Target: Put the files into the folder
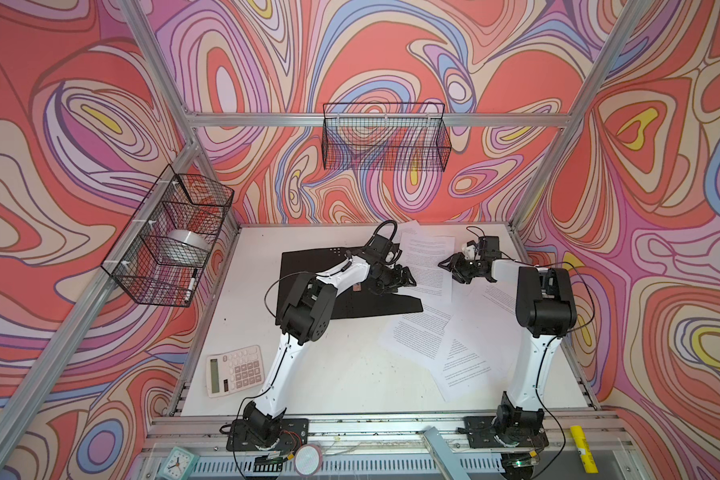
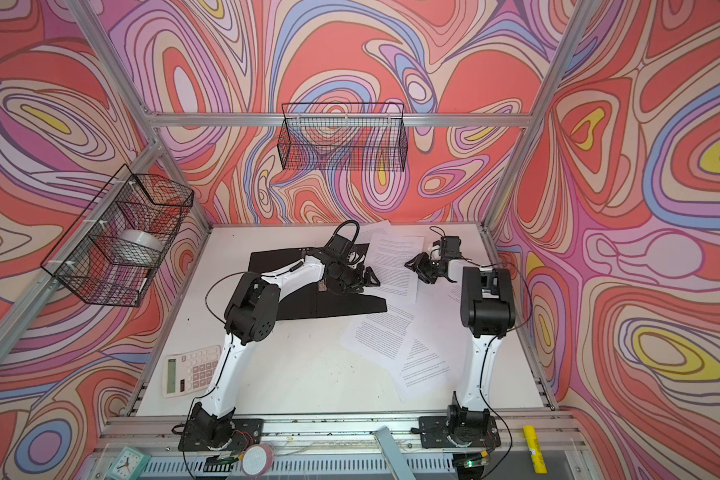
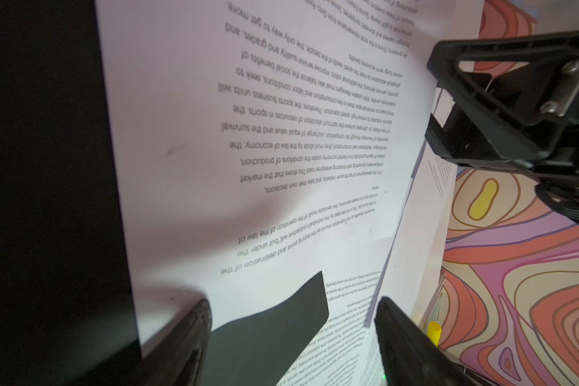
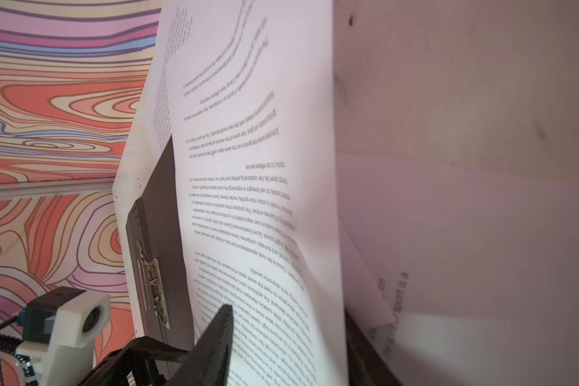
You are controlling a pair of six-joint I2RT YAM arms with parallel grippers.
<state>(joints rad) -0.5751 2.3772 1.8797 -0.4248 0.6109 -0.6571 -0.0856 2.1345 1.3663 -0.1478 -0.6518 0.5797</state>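
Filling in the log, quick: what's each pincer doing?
Left pincer: open, holding nothing.
Right pincer: open, a file between its jaws, not gripped.

matt paper files, black folder, shiny metal clip

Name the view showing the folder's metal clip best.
Right wrist view: the metal clip is close and sharp on the folder. In both top views it is a speck; the left wrist view shows none.
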